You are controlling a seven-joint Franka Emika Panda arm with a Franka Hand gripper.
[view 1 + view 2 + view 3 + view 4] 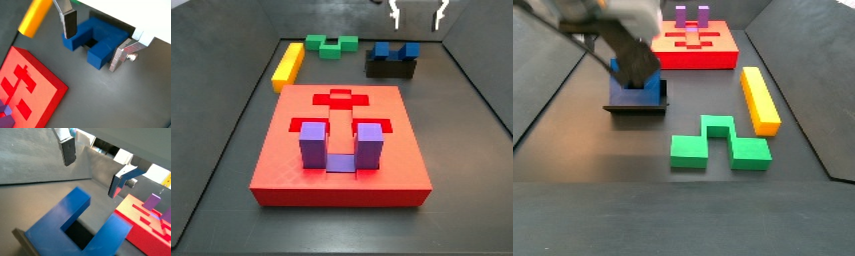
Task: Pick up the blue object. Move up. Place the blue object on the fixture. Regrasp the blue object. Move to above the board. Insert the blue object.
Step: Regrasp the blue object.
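The gripper [420, 13] hung open at the far end of the table, its fingers clear above the blue object [394, 49], which sat prongs-up on the fixture [390, 68]. Nearer, the red board [342, 150] carried a purple U-shaped block [341, 145], with a yellow bar [289, 64] and a green block [333, 45] behind.

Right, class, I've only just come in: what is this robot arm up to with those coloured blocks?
The arm's gripper hangs open just above the blue object, which sits on the dark fixture, prongs up. In one wrist view the silver fingers straddle the block without touching it. The red board already holds a purple U-shaped block. A green block and a yellow bar lie loose on the floor.
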